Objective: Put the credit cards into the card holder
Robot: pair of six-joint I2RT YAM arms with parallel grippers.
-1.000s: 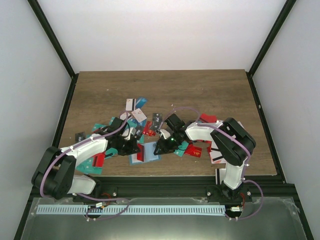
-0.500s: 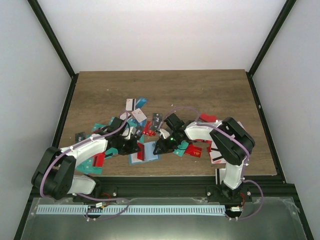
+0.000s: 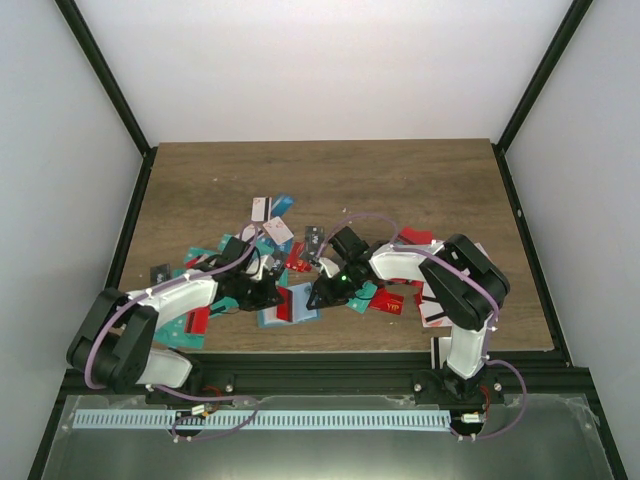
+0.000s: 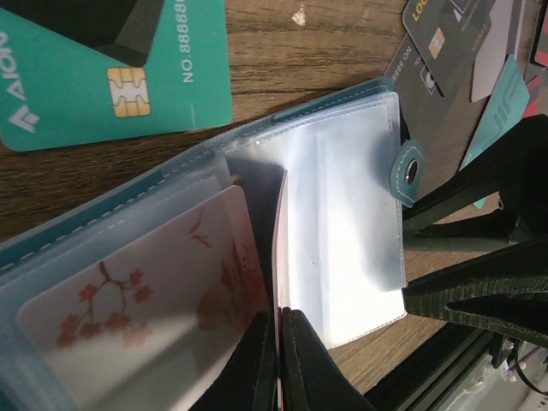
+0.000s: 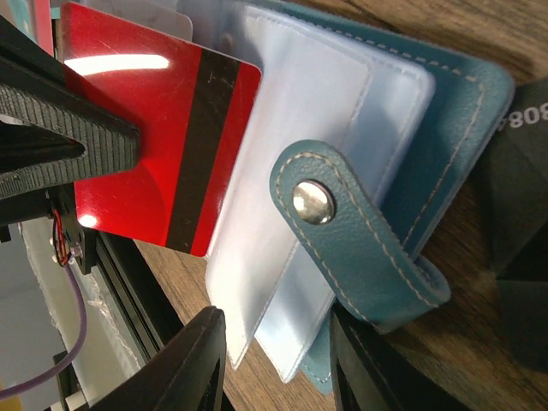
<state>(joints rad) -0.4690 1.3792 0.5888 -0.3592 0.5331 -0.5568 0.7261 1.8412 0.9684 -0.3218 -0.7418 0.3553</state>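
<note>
Both arms fold inward; left gripper pinches red card in card holder.

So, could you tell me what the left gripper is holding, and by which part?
A red credit card, pinched in the left gripper by the edge opposite its black stripe.

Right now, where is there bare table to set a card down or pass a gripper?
Bare: the far half of the brown wooden table, from the scattered plastic credit cards back to its far edge. Crowded: the near half, where cards ring the teal-blue folding card holder and spread almost to the left edge.
</note>
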